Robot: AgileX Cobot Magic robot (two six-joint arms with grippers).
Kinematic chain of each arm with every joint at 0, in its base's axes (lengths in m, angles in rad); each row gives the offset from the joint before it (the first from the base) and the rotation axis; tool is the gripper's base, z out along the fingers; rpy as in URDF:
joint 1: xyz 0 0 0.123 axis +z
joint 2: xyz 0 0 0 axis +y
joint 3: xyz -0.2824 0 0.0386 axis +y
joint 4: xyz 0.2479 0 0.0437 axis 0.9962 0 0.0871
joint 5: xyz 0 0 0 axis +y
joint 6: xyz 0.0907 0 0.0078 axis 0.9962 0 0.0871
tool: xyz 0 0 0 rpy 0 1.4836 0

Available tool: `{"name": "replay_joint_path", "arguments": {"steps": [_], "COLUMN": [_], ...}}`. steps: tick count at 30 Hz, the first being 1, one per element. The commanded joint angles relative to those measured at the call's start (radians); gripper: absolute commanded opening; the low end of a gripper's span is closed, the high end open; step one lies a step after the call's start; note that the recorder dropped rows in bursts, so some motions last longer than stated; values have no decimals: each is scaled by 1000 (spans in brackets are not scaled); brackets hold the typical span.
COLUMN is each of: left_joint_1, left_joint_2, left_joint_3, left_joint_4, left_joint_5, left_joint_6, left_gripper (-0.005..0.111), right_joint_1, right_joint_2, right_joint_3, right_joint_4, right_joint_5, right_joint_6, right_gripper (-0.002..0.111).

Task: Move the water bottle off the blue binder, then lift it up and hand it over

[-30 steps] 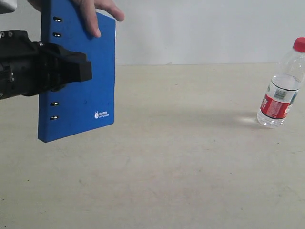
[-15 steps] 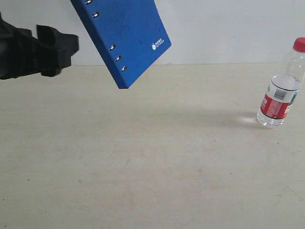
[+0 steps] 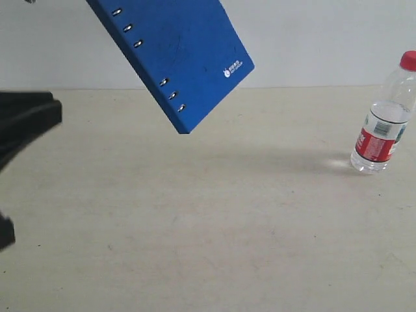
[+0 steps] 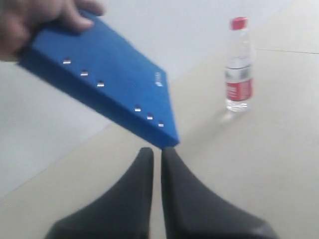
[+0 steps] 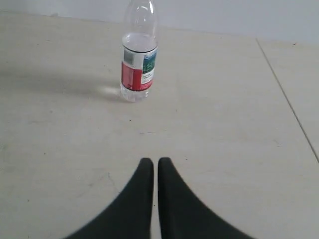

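Note:
The blue binder [image 3: 172, 55] hangs tilted in the air at the upper left, one corner pointing down. A person's hand [image 4: 30, 22] holds the blue binder [image 4: 107, 89] by its far edge. The water bottle [image 3: 385, 123] stands upright on the table at the far right, apart from the binder, and shows as the water bottle [image 5: 139, 55] and the water bottle [image 4: 238, 67] in the wrist views. My left gripper [image 4: 156, 152] is shut and empty, just below the binder's lowest corner. Well short of the bottle, my right gripper [image 5: 154, 163] is shut and empty.
The beige table [image 3: 227, 214] runs wide between binder and bottle. A white wall [image 3: 312, 39] stands behind it. A seam [image 5: 286, 94] crosses the tabletop beside the bottle. My left arm [image 3: 23, 123] shows as a dark blur at the left edge.
The hand has taken the binder from my left gripper, swung it up and to the right. My left arm has pulled back to the left and lower. The bottle has not moved.

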Motion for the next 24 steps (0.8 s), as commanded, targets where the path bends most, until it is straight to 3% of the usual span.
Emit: {"name": "replay_joint_path", "arguments": {"steps": [1, 5, 11, 15, 17, 24], "left_joint_1": [-8, -8, -8, -8, -8, -8], "left_joint_2": [-1, 92, 320, 418, 433, 421], "left_joint_3": [74, 107, 107, 100, 93, 87], "left_joint_4": [11, 13, 11, 1, 1, 1], "left_joint_5": [183, 155, 122, 122, 118, 63], "left_joint_6": [2, 53, 73, 73, 73, 73], "left_gripper": [5, 5, 5, 5, 5, 5], "right_joint_1": [-1, -1, -1, -1, -1, -1], "right_joint_2": [14, 18, 73, 110, 125, 134], "right_joint_3": [-3, -11, 117, 266, 318, 397], "right_joint_4": [-90, -111, -123, -142, -166, -275], "right_joint_5": [-180, -616, -545, -775, -853, -619], "right_joint_6": [93, 239, 478, 689, 701, 733], "right_gripper": [0, 0, 0, 0, 0, 0]}}
